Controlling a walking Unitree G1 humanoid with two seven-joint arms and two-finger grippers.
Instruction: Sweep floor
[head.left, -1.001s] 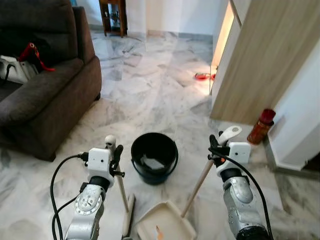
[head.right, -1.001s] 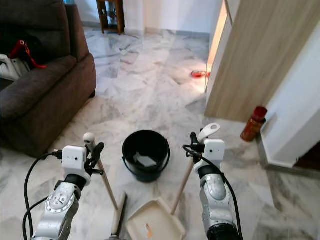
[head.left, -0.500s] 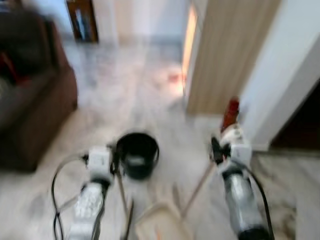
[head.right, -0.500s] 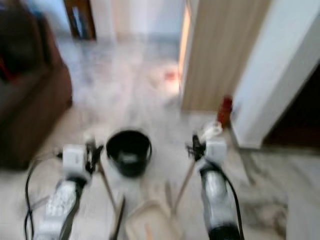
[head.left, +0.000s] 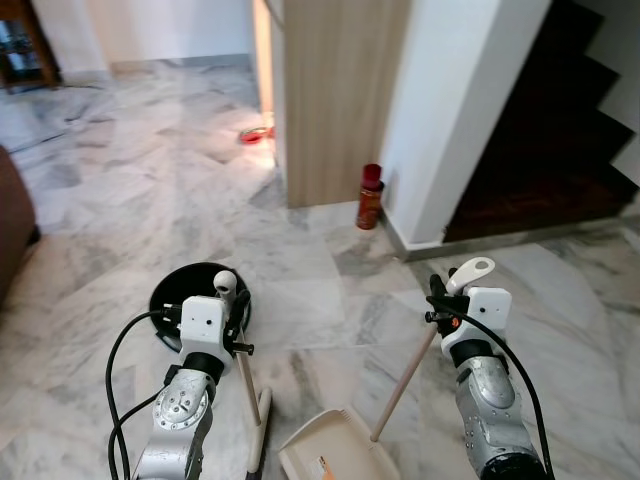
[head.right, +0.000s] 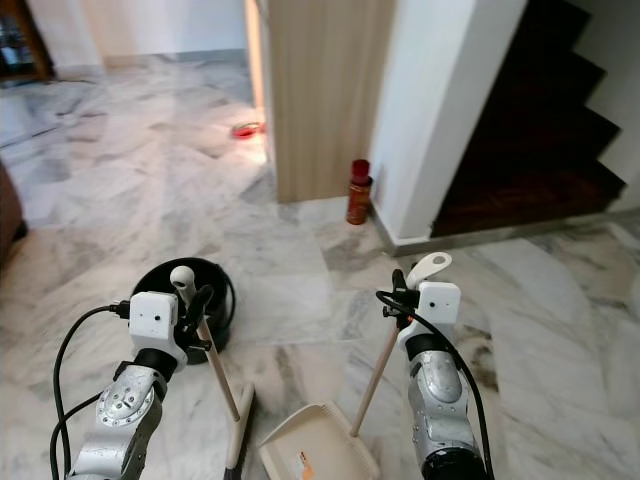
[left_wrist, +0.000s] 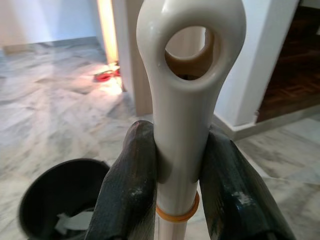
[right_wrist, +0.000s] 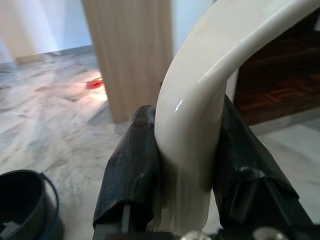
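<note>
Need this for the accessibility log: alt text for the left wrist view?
The left claw is shut on a cream broom handle just below its hanging hole. Behind it lie a marble floor, a black bucket with paper scraps inside, a wooden panel and a white wall.

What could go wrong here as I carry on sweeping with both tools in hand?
The black bucket sits right beside the left gripper and the broom; a sideways stroke could tip it. The red bottle stands at the wall corner ahead and might be knocked over in passing. The right gripper holds the dustpan only at the top of its handle, so the pan could swing or catch the floor.
</note>
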